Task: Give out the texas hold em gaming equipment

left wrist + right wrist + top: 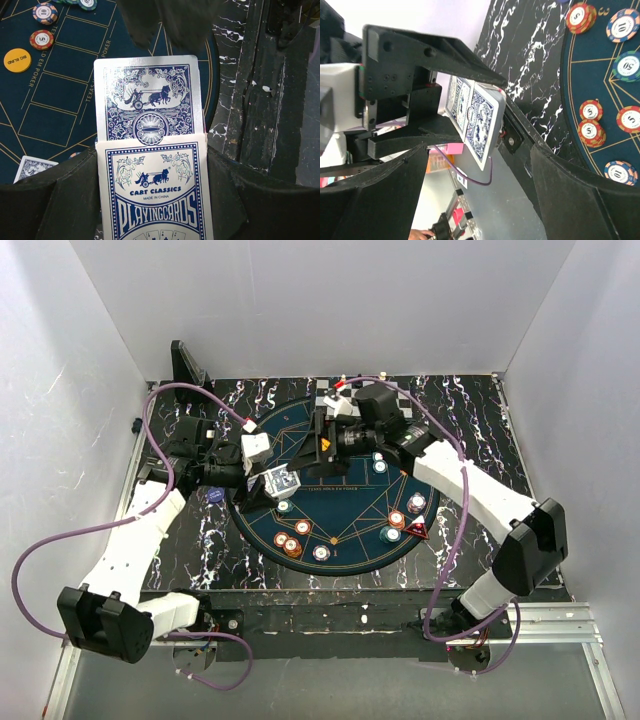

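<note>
My left gripper (275, 482) is shut on a blue-and-white playing card box (155, 195). It holds the box over the left edge of the round mat (350, 540). A deck of blue-backed cards (149, 97) sticks halfway out of the box top. My right gripper (322, 445) is open just beyond that deck. In the right wrist view its wide-apart fingers (570, 195) frame the cards (477, 120) without touching them. Several poker chips (290, 543) lie on the mat, with a red triangular marker (416, 530) and a yellow disc (17, 60). Another card (32, 167) lies face down on the mat.
A chessboard (330, 398) stands at the back of the mat, partly hidden by my right arm. A blue disc (214, 495) lies on the marbled table left of the mat. A black stand (187, 365) is at the back left. White walls enclose the table.
</note>
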Robot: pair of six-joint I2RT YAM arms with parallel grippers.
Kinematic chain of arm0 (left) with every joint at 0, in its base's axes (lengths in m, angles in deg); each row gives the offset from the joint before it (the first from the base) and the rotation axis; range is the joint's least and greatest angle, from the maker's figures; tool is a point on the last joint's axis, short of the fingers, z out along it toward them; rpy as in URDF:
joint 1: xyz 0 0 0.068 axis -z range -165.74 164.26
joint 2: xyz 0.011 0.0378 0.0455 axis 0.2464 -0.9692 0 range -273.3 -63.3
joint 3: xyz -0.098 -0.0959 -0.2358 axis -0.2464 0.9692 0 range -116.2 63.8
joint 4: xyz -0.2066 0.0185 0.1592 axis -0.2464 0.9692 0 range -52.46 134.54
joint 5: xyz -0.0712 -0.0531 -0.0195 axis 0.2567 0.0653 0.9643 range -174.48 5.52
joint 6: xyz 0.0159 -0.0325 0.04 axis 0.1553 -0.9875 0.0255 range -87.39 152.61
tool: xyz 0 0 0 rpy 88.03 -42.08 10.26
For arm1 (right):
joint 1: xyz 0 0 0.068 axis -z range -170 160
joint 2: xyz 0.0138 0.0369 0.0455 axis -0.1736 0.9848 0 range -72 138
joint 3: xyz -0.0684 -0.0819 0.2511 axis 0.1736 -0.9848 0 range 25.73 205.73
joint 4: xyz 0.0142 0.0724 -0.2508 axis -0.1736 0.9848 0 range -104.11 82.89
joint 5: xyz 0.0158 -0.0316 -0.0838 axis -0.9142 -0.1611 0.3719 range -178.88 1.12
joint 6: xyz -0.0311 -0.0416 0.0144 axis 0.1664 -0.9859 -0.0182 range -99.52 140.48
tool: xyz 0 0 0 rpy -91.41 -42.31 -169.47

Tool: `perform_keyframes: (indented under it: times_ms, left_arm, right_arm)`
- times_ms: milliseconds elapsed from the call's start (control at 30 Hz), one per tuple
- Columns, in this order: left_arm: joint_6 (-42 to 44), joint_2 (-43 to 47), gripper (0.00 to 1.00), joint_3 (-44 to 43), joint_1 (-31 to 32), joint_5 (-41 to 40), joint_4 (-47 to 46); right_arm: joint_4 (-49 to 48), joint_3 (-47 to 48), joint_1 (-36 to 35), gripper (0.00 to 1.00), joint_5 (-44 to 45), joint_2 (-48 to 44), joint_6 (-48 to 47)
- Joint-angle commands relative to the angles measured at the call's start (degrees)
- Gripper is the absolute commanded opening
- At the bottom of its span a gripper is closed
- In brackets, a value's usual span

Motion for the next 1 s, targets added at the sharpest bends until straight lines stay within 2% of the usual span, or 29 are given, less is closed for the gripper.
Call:
perform_keyframes:
  times_ms: [0,467,500,700,967]
  left_arm:
    - [-0.6,0.5,0.00,-1.6,-0.3,0.6,-2.3]
    - [-0.7,0.9,0.00,-3.0,-0.2,1.7,-1.4]
    - [-0.7,1.0,0.00,-2.9,-0.4,1.7,-1.4]
    - [-0.8,1.4,0.00,-2.8,-0.2,1.8,-1.4]
    - [-1.0,1.8,0.00,-2.3,-0.3,2.1,-2.0]
  right_arm:
    - [6.8,5.6,-2.5,0.90,1.9,2.5,-5.2]
    - [2.4,7.0,-4.8,0.92,-2.8,9.3,-0.7]
    - [2.2,7.1,-4.7,0.91,-3.1,9.4,-0.5]
    - [2.9,6.9,-4.2,0.55,-3.8,9.9,-0.1]
    - [-0.6,-0.1,-1.6,0.52,-3.8,4.8,2.0]
